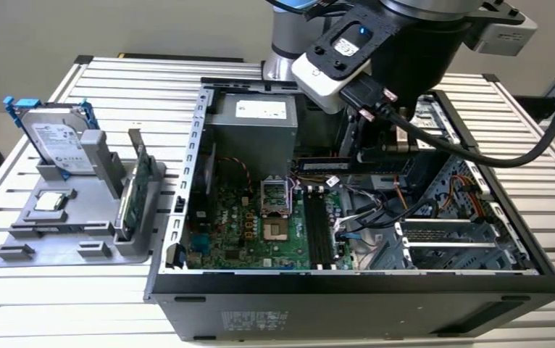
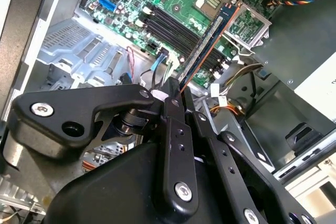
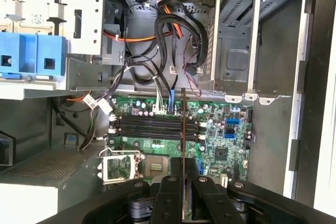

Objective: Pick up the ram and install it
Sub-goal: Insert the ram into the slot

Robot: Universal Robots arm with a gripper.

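Observation:
My gripper (image 2: 176, 90) is shut on the ram (image 2: 207, 40), a thin blue-green stick with dark chips that juts out from between the fingers. In the first wrist view the ram (image 3: 182, 129) shows edge-on as a slim dark bar, hanging above the long black motherboard slots (image 3: 152, 127) and lying crosswise to them. In the exterior view the gripper (image 1: 360, 154) holds the ram (image 1: 321, 164) inside the open computer case (image 1: 355, 290), above the far end of the slots (image 1: 318, 235) and clear of the green motherboard (image 1: 248, 232).
A grey tray (image 1: 74, 250) at the exterior view's left carries a hard drive (image 1: 60, 141) and a tall green card (image 1: 140, 192). Inside the case are a grey power supply (image 1: 253, 130), bundled cables (image 3: 173, 40), the processor socket (image 1: 274, 210) and metal drive bays (image 1: 451, 243).

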